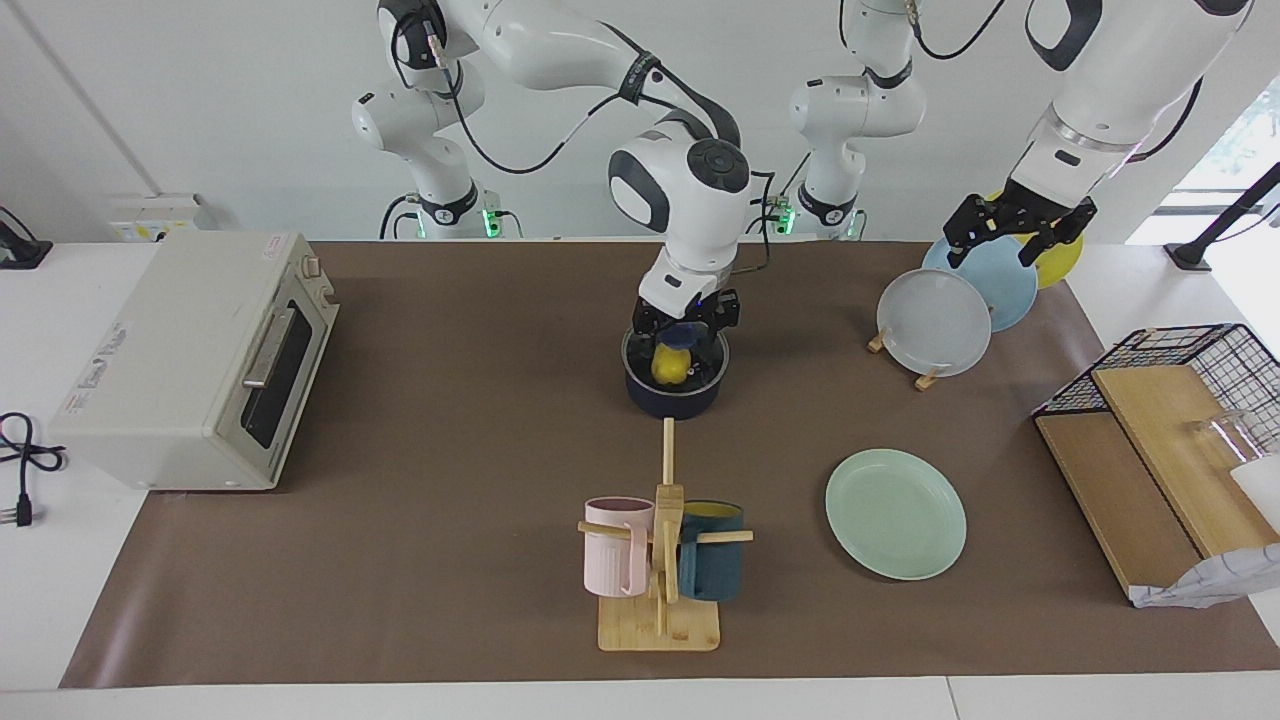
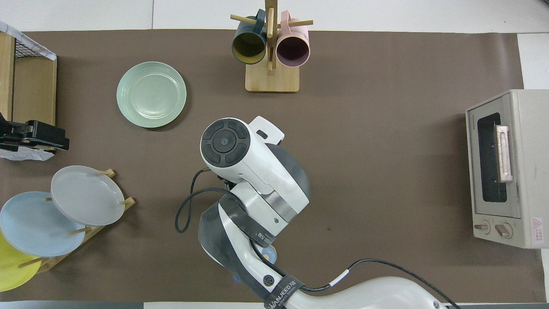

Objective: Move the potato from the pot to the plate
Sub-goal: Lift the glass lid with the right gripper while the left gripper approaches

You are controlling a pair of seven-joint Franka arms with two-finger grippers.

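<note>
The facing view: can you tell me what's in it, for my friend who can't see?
The right gripper hangs open over the navy pot, where the yellow potato sits. The mint-green plate lies bare toward the left arm's end. The left gripper waits open high over the mat, between the plate rack and the green plate.

Open brown mat between pot [image 1: 672, 385] and plate [image 1: 895, 512], nothing standing on that stretch. Mug rack [image 1: 660, 560] just beside that path; plate rack [image 1: 930, 320] nearer the robots.
</note>
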